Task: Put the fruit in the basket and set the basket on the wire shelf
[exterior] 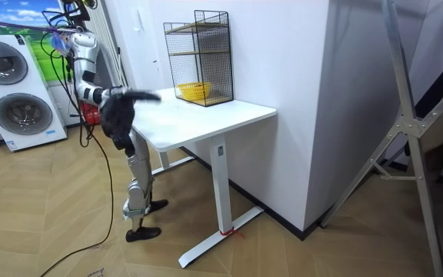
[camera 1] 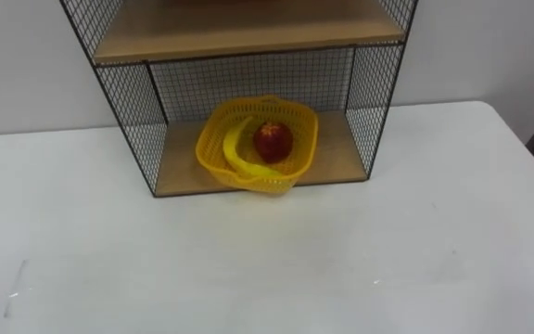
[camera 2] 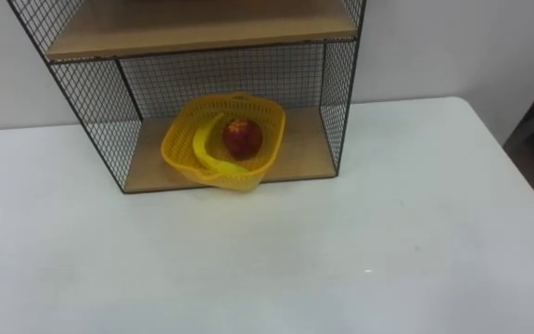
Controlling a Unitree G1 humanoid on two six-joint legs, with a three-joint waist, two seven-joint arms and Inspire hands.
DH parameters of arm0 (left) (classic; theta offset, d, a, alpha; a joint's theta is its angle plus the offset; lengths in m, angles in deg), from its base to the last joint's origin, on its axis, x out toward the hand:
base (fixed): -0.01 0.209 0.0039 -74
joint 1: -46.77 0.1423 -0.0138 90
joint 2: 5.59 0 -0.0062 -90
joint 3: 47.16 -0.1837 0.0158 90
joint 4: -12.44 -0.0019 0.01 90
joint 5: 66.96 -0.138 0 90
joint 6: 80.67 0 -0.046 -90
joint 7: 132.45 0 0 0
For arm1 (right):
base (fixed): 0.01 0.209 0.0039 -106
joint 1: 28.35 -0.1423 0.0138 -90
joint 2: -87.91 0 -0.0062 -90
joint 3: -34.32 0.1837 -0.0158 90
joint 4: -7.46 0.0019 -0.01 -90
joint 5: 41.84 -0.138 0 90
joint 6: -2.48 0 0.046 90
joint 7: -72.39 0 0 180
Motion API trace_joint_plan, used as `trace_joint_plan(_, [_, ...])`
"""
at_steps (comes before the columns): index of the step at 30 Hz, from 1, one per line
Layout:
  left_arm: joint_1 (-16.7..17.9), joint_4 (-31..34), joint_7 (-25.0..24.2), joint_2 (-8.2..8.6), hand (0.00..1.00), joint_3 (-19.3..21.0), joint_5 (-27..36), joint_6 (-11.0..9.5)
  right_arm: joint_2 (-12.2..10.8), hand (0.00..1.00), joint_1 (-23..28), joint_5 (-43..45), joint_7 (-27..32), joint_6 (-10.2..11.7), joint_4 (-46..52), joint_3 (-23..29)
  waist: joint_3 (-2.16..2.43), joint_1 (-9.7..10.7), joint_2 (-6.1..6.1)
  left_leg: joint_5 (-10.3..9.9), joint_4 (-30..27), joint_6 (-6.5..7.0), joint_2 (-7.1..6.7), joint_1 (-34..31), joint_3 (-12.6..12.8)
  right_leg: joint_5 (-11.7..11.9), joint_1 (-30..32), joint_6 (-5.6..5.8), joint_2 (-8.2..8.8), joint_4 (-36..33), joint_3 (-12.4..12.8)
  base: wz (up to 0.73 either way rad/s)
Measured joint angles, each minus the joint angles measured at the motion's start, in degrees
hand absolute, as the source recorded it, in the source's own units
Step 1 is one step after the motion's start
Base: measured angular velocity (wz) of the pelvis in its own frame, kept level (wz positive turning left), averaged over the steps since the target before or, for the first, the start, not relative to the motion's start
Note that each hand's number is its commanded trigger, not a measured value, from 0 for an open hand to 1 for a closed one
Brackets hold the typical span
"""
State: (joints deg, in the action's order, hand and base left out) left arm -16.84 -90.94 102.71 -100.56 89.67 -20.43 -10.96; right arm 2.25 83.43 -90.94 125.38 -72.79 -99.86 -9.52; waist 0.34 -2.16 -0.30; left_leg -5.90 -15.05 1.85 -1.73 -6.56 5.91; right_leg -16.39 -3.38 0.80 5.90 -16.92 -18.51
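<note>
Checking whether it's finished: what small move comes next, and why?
Probably nudge the basket slightly deeper: it holds the apple and banana on the lower board of the wire shelf, but its front rim seems to overhang the edge.

From my station the white table [camera 1: 248, 264] is lit evenly from above, bright but not washed out, with one small glint near its lower left corner. The lower bay of the wire shelf [camera 1: 128, 121] sits dimmer under its upper board, and the yellow basket [camera 1: 213, 148] throws a soft shadow on the wood in front of it. The apple [camera 1: 273, 141] carries a faint highlight. In the room view I get bright, flat light on the white wall [exterior: 283, 77], and the wood floor [exterior: 68, 208] has a mild sheen.
</note>
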Motion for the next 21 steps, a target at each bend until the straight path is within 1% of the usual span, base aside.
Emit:
trace_joint_plan(1, [0.0, -2.66, -0.65, 0.13, 0.0, -0.3, 2.32, 0.4, -0.01, 0.0, 0.01, -1.49, -0.61, -0.61, -2.75, 0.0, -0.02, 0.12, -0.01, 0.06, 0.12, -0.02, 0.03, -0.1, 0.06, 0.08, 0.16, -0.14, 0.04, 0.02, 0.03, 0.0])
trace_joint_plan(2, [-0.02, -8.2, -1.96, 0.59, 0.0, -0.72, 6.71, 1.16, -0.03, 0.0, 0.05, -3.82, -1.8, -1.75, -8.57, 0.0, -0.02, 0.26, -0.01, 0.17, 0.27, -0.06, 0.06, -0.17, 0.07, 0.18, 0.31, -0.23, 0.12, 0.2, 0.11, 0.0])
trace_joint_plan(3, [-0.04, -13.69, -3.24, 1.26, 0.0, -1.05, 9.82, 1.92, -0.03, 0.0, 0.1, -5.5, -3.13, -2.42, -14.98, 0.05, 0.01, 0.55, -0.07, 0.17, 0.29, -0.07, 0.09, -0.1, 0.07, 0.26, 0.16, -0.23, 0.1, 0.37, 0.17, 0.0])
trace_joint_plan(4, [-0.03, -16.7, -3.97, 1.59, 0.0, -1.33, 11.08, 2.16, -0.03, 0.0, 0.11, -6.2, -3.8, -2.59, -18.51, 0.05, 0.01, 0.56, -0.07, 0.17, 0.27, -0.07, 0.13, 0.04, 0.07, 0.31, -0.01, -0.22, 0.1, 0.5, 0.33, 0.0])
trace_joint_plan(5, [0.0, -22.54, -5.51, 2.38, 0.0, -2.17, 12.75, 2.62, -0.16, 0.0, 0.4, -8.14, -5.21, -3.04, -25.23, 0.02, 0.03, 0.4, -0.11, 0.15, 0.23, -0.07, 0.29, 0.23, 0.07, 0.27, -0.31, -0.08, 0.09, 0.69, 0.27, 0.0])
trace_joint_plan(6, [0.01, -27.67, -7.25, 3.86, 0.0, -2.05, 14.23, 2.86, -0.69, 0.0, 1.08, -10.55, -6.45, -3.66, -31.12, 0.02, 0.1, 0.38, -0.07, 0.14, 0.27, -0.09, 0.59, 0.33, 0.08, 0.07, -0.45, 0.29, 0.06, 0.9, 0.27, -0.03])
trace_joint_plan(7, [0.09, -30.29, -7.98, 4.7, 0.0, -2.01, 14.52, 3.1, -1.35, 0.0, 1.54, -11.39, -6.97, -3.84, -33.26, 0.03, 0.14, 0.33, -0.09, 0.13, 0.31, -0.09, 0.66, 0.38, 0.17, 0.03, -0.47, 0.24, 0.06, 0.94, 0.29, -0.08])
trace_joint_plan(9, [0.95, -37.88, -10.39, 8.17, 0.0, -2.47, 14.31, 4.66, -4.63, 0.0, 3.05, -11.29, -8.97, -3.87, -39.78, -1.02, 0.19, 0.33, -0.07, 0.02, 0.25, -0.11, 0.9, 0.65, 0.61, -0.02, -0.68, -0.01, -0.01, 0.97, 0.4, -0.11])
trace_joint_plan(10, [1.03, -39.64, -11.16, 8.92, 0.0, -2.92, 13.62, 5.04, -5.16, 0.0, 3.11, -11.02, -9.59, -3.88, -41.9, -1.84, 0.22, 0.44, -0.02, 0.01, 0.29, -0.12, 0.94, 0.74, 0.69, 0.09, -0.73, 0.09, -0.01, 0.99, 0.45, -0.08])
trace_joint_plan(11, [0.95, -42.94, -12.88, 10.23, 0.0, -4.29, 10.95, 5.96, -6.29, 0.0, 2.9, -10.36, -10.92, -4.33, -45.85, -3.17, 0.26, 0.53, 0.05, 0.03, 0.43, -0.14, 0.96, 0.97, 0.76, 0.23, -0.87, 0.26, -0.09, 1.0, 0.77, 0.0])
trace_joint_plan(12, [0.69, -46.64, -14.99, 11.01, 0.0, -6.35, 7.3, 7.21, -7.49, 0.0, 2.46, -8.63, -12.38, -5.19, -49.28, -4.68, 0.25, 0.77, 0.1, 0.03, 0.44, -0.15, 0.94, 1.32, 0.73, 0.24, -1.31, 0.29, -0.12, 1.04, 0.82, 0.0])
trace_joint_plan(13, [0.47, -48.39, -16.14, 11.28, 0.0, -7.48, 5.15, 7.85, -8.02, 0.0, 1.93, -7.39, -13.17, -5.84, -50.68, -5.47, 0.28, 0.92, 0.15, 0.02, 0.45, -0.15, 0.93, 1.59, 0.74, 0.24, -1.6, 0.3, -0.12, 1.12, 0.8, 0.0])
trace_joint_plan(14, [-0.05, -51.6, -18.52, 11.74, 0.0, -9.94, -0.47, 9.13, -9.13, 0.0, 1.2, -4.28, -14.67, -6.92, -52.91, -6.98, 0.26, 1.04, 0.26, 0.01, 0.58, -0.14, 0.96, 2.21, 0.92, 0.24, -2.16, 0.3, -0.12, 1.14, 0.91, -0.05])
trace_joint_plan(15, [-0.45, -53.86, -21.12, 12.05, 0.0, -11.91, -5.94, 10.65, -9.59, 0.0, -0.48, -1.09, -16.61, -8.39, -55.4, -9.05, 0.23, 1.37, 0.29, -0.07, 0.53, -0.2, 1.04, 2.68, 1.07, 0.24, -2.6, 0.29, -0.17, 1.18, 1.04, -0.09])
trace_joint_plan(16, [-0.62, -54.57, -22.39, 12.1, 0.0, -13.5, -8.1, 11.56, -9.59, 0.0, -1.66, 0.61, -17.47, -9.28, -56.46, -10.58, 0.23, 1.66, 0.3, -0.09, 0.6, -0.19, 1.06, 2.99, 1.17, 0.27, -2.75, 0.25, -0.15, 1.19, 1.12, -0.08])
trace_joint_plan(17, [-0.89, -55.43, -24.91, 12.19, 0.0, -17.34, -12.86, 13.18, -9.58, 0.0, -2.9, 4.06, -18.88, -10.87, -57.42, -14.32, 0.2, 2.04, 0.33, -0.08, 0.88, -0.2, 1.01, 3.36, 1.2, 0.36, -3.05, 0.23, -0.1, 1.25, 1.09, -0.07])
trace_joint_plan(18, [-1.62, -55.85, -27.17, 12.16, 0.0, -20.97, -17.65, 14.42, -9.57, 0.0, -4.92, 7.59, -20.64, -11.85, -58.14, -18.15, 0.14, 2.14, 0.43, 0.05, 1.32, -0.37, 0.88, 3.9, 1.17, 0.57, -3.41, 0.33, -0.07, 1.41, 1.12, -0.05])
trace_joint_plan(19, [-2.12, -55.81, -28.33, 12.13, 0.0, -22.51, -19.68, 15.14, -9.57, 0.0, -5.75, 9.4, -21.52, -12.44, -58.38, -19.94, 0.13, 2.1, 0.48, 0.08, 1.47, -0.42, 0.84, 4.23, 1.16, 0.66, -3.68, 0.34, -0.08, 1.6, 1.19, -0.06])
trace_joint_plan(20, [-3.45, -55.66, -30.75, 12.13, 0.0, -25.21, -23.68, 16.72, -9.55, 0.0, -7.32, 12.79, -23.58, -13.75, -58.57, -23.77, 0.17, 2.05, 0.53, 0.09, 1.45, -0.43, 0.87, 4.44, 1.0, 0.96, -4.14, 0.26, -0.26, 2.16, 1.04, -0.06])
trace_joint_plan(21, [-5.02, -55.63, -32.94, 12.17, 0.0, -28.17, -27.23, 18.31, -9.51, 0.0, -9.06, 16.85, -25.86, -14.98, -58.61, -27.7, 0.08, 1.95, 0.66, 0.1, 1.52, -0.45, 0.9, 4.59, 0.96, 1.23, -4.29, 0.22, -0.43, 2.55, 1.09, -0.05])
